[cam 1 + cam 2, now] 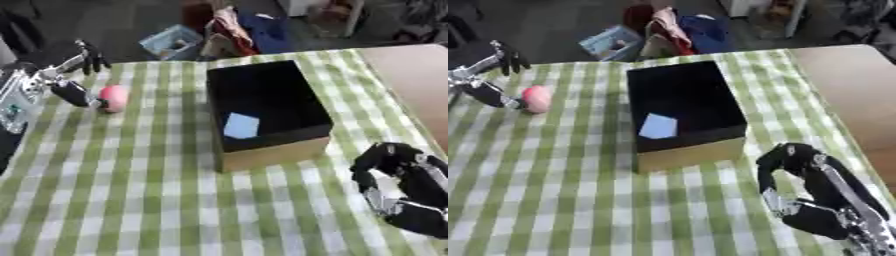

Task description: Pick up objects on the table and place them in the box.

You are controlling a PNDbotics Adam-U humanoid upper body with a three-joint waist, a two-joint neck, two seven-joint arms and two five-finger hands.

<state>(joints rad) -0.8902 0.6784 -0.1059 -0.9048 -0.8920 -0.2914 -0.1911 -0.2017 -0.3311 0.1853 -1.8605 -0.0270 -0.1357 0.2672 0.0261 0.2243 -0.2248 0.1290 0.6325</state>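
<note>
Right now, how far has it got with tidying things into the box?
One pale blue piece already lies inside the black box. The left hand is at the pink ball, thumb against it, not yet lifting. That ball remains to be boxed. The right hand hovers nearly still beside the box.

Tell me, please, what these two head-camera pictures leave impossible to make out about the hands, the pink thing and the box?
- Left hand: whether its thumb touches the pink ball is too blurred in both views.
- Pink ball: only a round pink shape shows; what it is cannot be told.
- Pale blue piece in the box: flat, but too blurred to identify.
- Right hand: curled at lower right; the wrist is cut off by the frame edge.
</note>
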